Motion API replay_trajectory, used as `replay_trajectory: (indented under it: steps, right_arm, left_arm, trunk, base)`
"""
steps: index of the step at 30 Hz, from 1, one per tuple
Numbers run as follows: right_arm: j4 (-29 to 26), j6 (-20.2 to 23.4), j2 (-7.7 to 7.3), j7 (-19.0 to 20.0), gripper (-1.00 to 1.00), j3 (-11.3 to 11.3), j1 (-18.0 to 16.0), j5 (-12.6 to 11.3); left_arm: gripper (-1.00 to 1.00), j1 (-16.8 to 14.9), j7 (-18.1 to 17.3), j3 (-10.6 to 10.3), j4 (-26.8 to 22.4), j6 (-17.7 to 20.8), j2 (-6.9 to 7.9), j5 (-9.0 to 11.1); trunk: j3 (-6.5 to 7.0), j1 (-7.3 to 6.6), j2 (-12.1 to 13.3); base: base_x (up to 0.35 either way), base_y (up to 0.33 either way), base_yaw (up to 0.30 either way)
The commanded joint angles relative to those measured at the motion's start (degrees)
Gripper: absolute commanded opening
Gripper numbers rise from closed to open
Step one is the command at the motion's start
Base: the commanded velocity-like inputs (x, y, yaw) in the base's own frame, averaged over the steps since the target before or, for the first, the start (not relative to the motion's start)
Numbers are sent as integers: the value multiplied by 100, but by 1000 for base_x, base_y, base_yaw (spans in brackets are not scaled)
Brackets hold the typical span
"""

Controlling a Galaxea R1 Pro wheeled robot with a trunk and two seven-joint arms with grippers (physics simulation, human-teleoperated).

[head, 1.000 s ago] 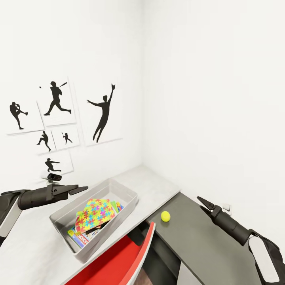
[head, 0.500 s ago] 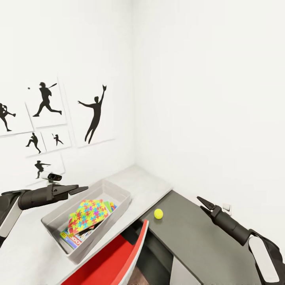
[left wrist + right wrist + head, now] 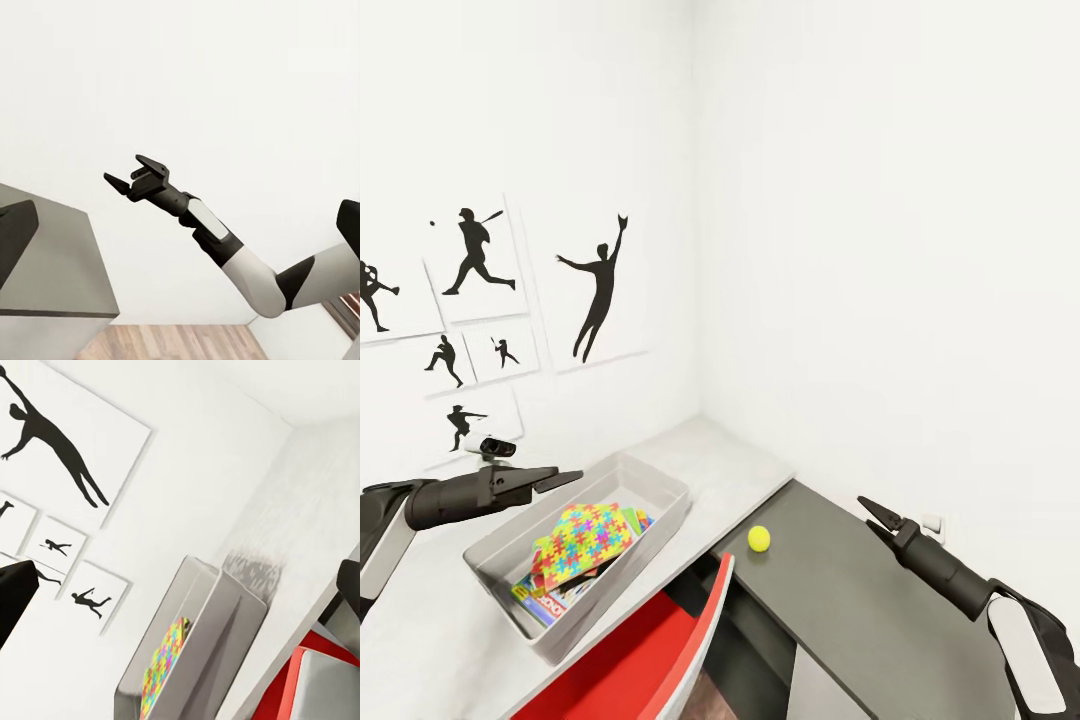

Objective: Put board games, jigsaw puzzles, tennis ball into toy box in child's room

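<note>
Child's room, desk corner: a small yellow-green tennis ball (image 3: 759, 538) sits loose on the lower dark grey side unit (image 3: 860, 610), just outside the light grey open-topped plastic toy box (image 3: 660, 520) on the pale speckled table (image 3: 720, 455). The box already holds a flat square jigsaw puzzle in yellow, pink, blue and green (image 3: 582, 540), lying tilted atop cartoon-covered game boxes (image 3: 545, 600).

Key relation: the ball lies ahead of and inboard from the right gripper (image 3: 868, 511), toward the robot's left and lower, w/ bare grey top between them. The right arm looks clearly nearer; the left gripper (image 3: 565, 476) hovers over the box's near-left rim, w/ the box itself between it and the ball. A ball has no long axis, so approach angle seems free.

Right gripper's fingers look wide open, empty; seen from the left wrist cam as right gripper (image 3: 124, 174), a wide gap shows. Left gripper appears wide open, holding nothing.

A red chair back (image 3: 690, 640) stands below the ball, beside the side unit's edge. Likely next: right arm reaches down-left for the ball.
</note>
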Motion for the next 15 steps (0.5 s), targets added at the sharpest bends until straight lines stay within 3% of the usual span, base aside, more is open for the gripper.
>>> replay_trajectory:
  steps: [1, 6, 15]
  right_arm:
    - [1, 38, 1, 6, 100, -8, -3, -17]
    - [1, 40, 2, 3, 100, -8, -3, -17]
    - [9, 38, 3, -1, 100, -8, -3, -23]
  left_arm:
    - [100, -1, -15, -2, 1, 61, 0, 6]
    - [100, -1, -15, -2, 1, 58, 2, 6]
    - [100, -1, -15, -2, 1, 58, 2, 6]
  trunk:
    - [-3, 2, -4]
    - [4, 2, -4]
    - [27, 2, -4]
  base:
    - [0, 0, 0]
    - [0, 0, -113]
    - [0, 0, -253]
